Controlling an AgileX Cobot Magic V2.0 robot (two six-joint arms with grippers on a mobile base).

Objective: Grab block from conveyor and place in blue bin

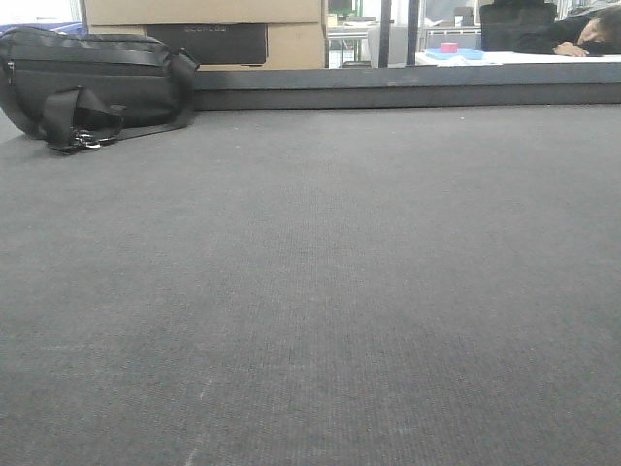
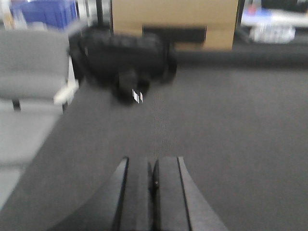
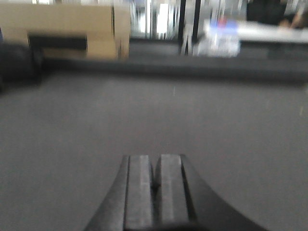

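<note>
The conveyor's (image 1: 320, 291) dark grey woven belt fills the front view, and no block shows in any view. In the left wrist view my left gripper (image 2: 153, 163) hangs low over the belt (image 2: 231, 125), shut with nothing between its fingers. My right gripper (image 3: 156, 161) is shut and empty too, over the belt (image 3: 192, 115). A blurred blue bin (image 2: 45, 12) stands far off at the top left of the left wrist view, beyond the belt's edge.
A black bag (image 1: 92, 87) lies on the belt at the far left, straight ahead of the left gripper (image 2: 120, 57). Behind it stands a cardboard box (image 1: 291, 29). A grey chair (image 2: 31, 62) stands left of the belt. A person (image 1: 592, 34) leans on a white table at the back right.
</note>
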